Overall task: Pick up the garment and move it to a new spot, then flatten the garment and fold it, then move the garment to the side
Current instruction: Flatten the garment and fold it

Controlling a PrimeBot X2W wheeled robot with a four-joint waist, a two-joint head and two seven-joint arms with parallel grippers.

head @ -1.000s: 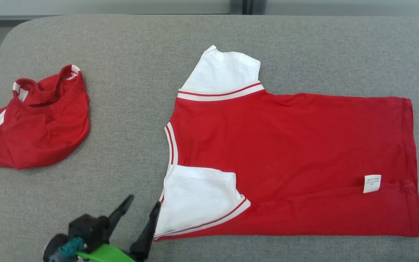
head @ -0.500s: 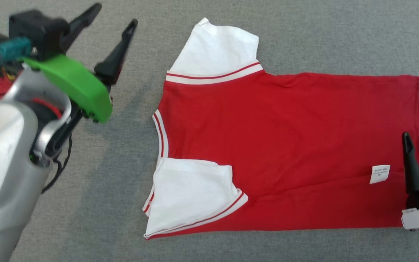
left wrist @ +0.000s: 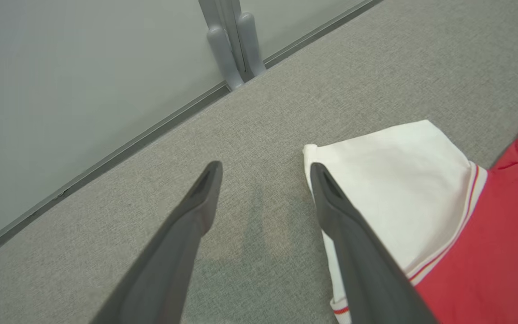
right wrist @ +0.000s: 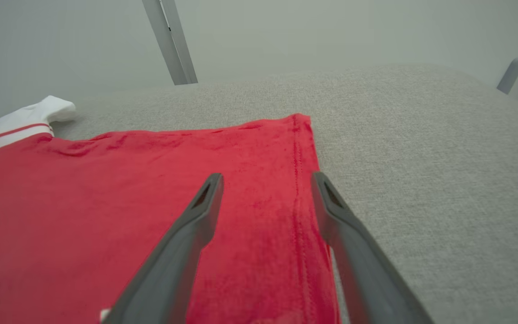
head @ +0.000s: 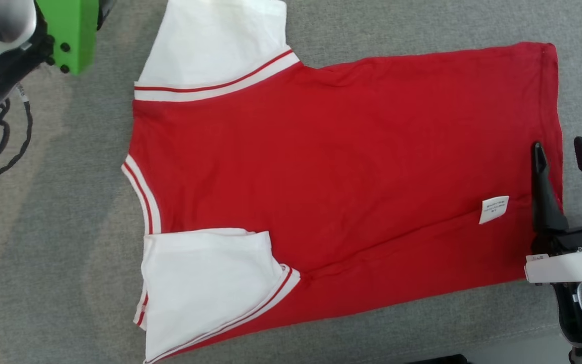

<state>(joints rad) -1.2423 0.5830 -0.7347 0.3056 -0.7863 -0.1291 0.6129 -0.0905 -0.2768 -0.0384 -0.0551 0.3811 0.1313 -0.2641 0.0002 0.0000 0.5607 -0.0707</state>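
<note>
garment (head: 346, 151) 1 | label (head: 493, 209) 1 | pincers 2 — left pincer (left wrist: 263, 168), right pincer (head: 559, 144)

Bright even light, soft shadows (head view, left), wrist bkgd hazy

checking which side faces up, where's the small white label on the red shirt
In the head view the white label lies on the red shirt near its hem, at the right side of the picture, just left of the right gripper.
</note>
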